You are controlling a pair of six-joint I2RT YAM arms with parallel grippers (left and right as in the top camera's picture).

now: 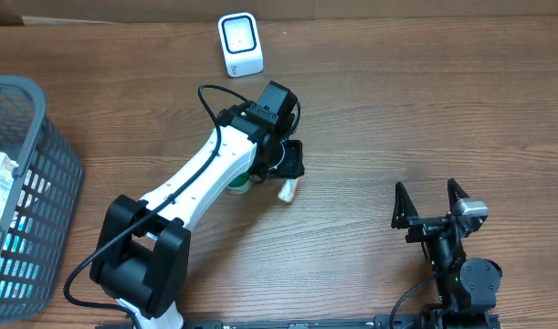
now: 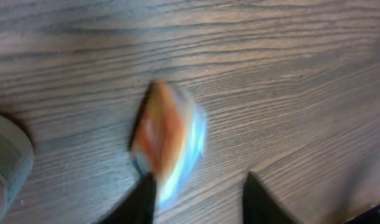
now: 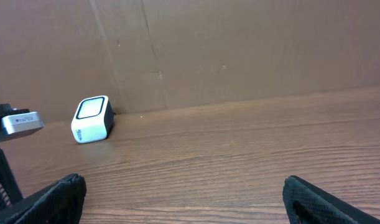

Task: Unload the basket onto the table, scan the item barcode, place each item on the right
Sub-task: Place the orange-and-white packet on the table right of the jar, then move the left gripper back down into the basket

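My left gripper (image 2: 202,200) hangs released over the brown wooden table (image 1: 397,110), jaws just parting. The small orange-and-blue packet (image 2: 169,144), blurred in the wrist view, is falling just by the fingers, near a green-and-white can (image 1: 239,187). My right gripper (image 1: 431,203) rests wide open and empty, well apart from the white box-shaped scanner (image 1: 240,44) at the table's far edge.
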